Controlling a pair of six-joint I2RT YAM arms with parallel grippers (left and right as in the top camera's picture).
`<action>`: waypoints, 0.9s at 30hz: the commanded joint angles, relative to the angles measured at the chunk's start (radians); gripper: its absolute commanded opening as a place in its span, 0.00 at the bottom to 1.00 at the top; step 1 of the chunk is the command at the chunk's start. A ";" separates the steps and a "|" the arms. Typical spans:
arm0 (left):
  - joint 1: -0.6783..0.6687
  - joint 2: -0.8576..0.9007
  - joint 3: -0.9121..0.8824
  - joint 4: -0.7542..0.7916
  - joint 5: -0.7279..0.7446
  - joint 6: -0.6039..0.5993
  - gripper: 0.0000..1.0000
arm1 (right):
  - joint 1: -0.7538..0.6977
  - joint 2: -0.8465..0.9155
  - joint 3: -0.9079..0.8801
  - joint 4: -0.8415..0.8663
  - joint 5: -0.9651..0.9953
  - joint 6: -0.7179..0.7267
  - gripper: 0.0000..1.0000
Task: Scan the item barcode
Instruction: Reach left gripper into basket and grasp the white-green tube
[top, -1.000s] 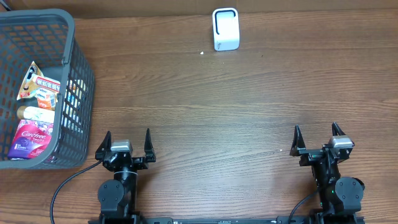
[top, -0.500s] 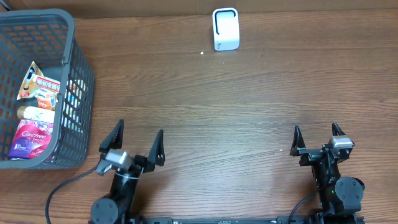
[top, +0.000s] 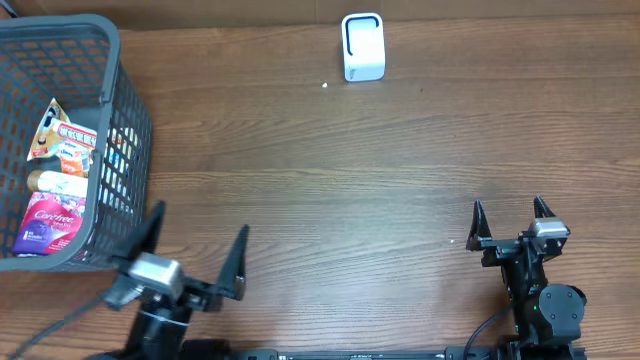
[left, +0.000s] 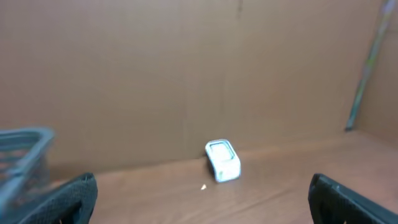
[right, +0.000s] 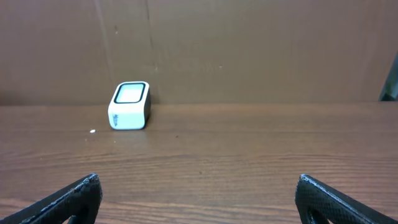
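Observation:
Several packaged items lie in a grey mesh basket at the table's left. The white barcode scanner stands at the far middle edge; it also shows in the left wrist view and the right wrist view. My left gripper is raised near the front edge, just right of the basket, open and empty. My right gripper hovers at the front right, open with nothing between its fingers.
A small white speck lies on the wood near the scanner. A brown cardboard wall backs the table. The basket's rim shows blurred at the left of the left wrist view.
My left arm has lifted and swung toward the front left, nearer the basket, with its jaws still open. The right arm has not moved.

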 joint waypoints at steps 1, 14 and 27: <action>-0.005 0.224 0.288 -0.201 -0.122 0.052 1.00 | -0.003 -0.008 -0.010 0.007 0.010 -0.007 1.00; -0.005 0.777 1.050 -0.896 -0.359 -0.095 1.00 | -0.003 -0.008 -0.010 0.007 0.010 -0.007 1.00; -0.005 0.969 1.577 -1.023 -0.835 -0.089 1.00 | -0.003 -0.008 -0.010 0.007 0.010 -0.007 1.00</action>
